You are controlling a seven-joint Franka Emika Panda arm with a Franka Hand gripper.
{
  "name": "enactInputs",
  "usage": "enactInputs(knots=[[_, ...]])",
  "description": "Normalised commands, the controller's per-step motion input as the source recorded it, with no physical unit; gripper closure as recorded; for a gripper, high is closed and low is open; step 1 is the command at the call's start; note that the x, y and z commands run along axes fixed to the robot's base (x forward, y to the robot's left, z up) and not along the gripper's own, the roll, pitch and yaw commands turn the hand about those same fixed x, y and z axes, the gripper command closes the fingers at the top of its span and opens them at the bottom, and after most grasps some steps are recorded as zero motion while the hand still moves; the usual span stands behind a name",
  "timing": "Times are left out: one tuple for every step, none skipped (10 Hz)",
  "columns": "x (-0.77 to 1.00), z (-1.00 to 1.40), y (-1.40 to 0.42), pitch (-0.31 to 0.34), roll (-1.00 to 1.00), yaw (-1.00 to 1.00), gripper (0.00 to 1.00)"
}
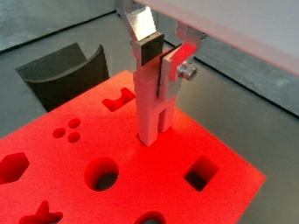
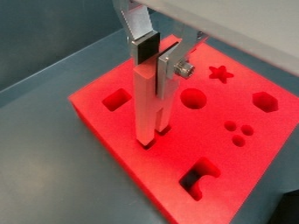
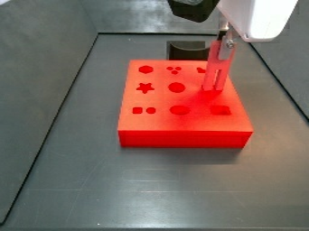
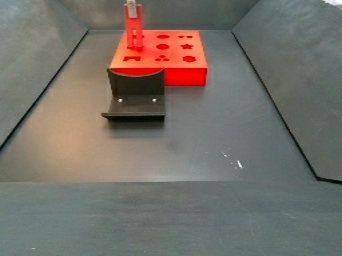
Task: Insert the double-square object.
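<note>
Between the silver fingers (image 1: 145, 35) of the gripper (image 2: 159, 54) stands the double-square object (image 2: 147, 105) — upright, clamped near its top, jaws closed narrowly on it. Its lower end is just over the red block (image 1: 176, 188) at a hole near one edge; not in it yet. Beyond the block in a wrist view — the dark holder (image 1: 65, 74), touching the block's side in a side view (image 4: 135, 100).

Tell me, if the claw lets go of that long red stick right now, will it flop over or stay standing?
Probably it flops over: the double-square object is upright with its lower end just over the red block, not in it yet. It looks stiff and straight, so it should not bend. The gripper clamps it.
</note>
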Motion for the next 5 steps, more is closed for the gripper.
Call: enactInputs(knots=[[0.0, 0.0, 0.04, 0.089, 0.06, -0.06, 1.0], [0.05, 0.0, 0.06, 0.074, 0.06, -0.02, 1.0], [0.22, -0.16, 0.0, 0.029, 0.03, -0.04, 1.0], [0.32, -0.22, 0.0, 0.049, 0.04, -0.06, 1.0], [0.14, -0.29, 0.0, 0.07, 0.07, -0.12, 1.0]])
